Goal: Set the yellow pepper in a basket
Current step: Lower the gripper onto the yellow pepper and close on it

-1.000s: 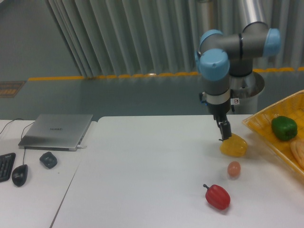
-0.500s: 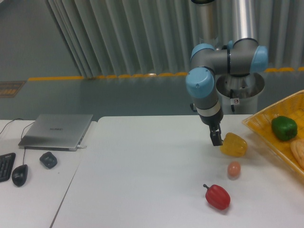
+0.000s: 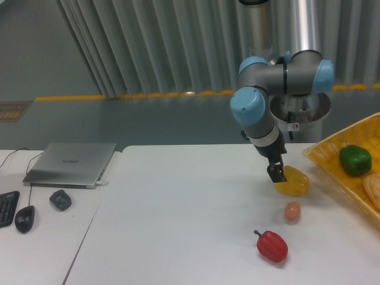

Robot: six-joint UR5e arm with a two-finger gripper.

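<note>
Left of the basket (image 3: 332,166), yellow pepper (image 3: 292,183) on the table (image 3: 178,214), my gripper (image 3: 275,173) at its left edge, can't tell whether it grips or how open, green pepper (image 3: 355,160) inside basket, red pepper (image 3: 272,246) nearer the camera

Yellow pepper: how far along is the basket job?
Nothing done yet: the yellow pepper lies on the table, outside the basket. In hand: the gripper is at the pepper's left edge; whether it grips is unclear. Left: grasp if not yet held, lift and carry right into the basket, where the green pepper already lies.
</note>
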